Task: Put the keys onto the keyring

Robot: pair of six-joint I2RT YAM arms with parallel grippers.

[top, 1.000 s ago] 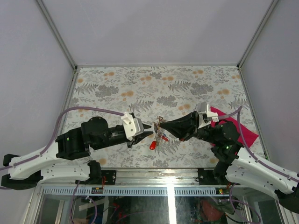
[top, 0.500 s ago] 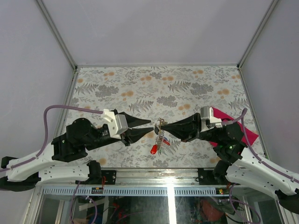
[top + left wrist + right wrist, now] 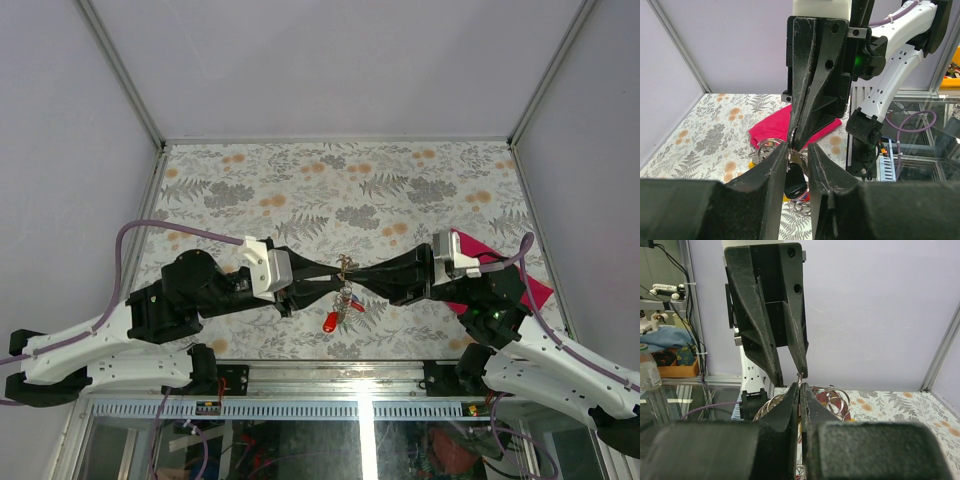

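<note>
My right gripper [image 3: 353, 275] is shut on the thin silvery keyring [image 3: 345, 266] and holds it in the air above the table's near middle. Keys [image 3: 346, 299] dangle from it, a red-headed one [image 3: 328, 322] lowest. In the left wrist view a black key head [image 3: 796, 182] hangs between my left fingers [image 3: 771, 172], under the right gripper [image 3: 796, 142]. My left gripper [image 3: 335, 283] faces the right one tip to tip, open by a narrow gap around the bunch. In the right wrist view one left fingertip [image 3: 801, 371] touches the metal sticking out of my right gripper [image 3: 800, 387].
A magenta cloth [image 3: 532, 290] lies at the right edge of the flower-patterned table [image 3: 300, 190], under the right arm. More silvery rings [image 3: 837, 399] hang beside the clamped one. Grey walls close off three sides.
The left gripper drew back to the left with its jaws wide, then came back in to the ring with a narrower gap. The right gripper kept its hold, shifting slightly right.
</note>
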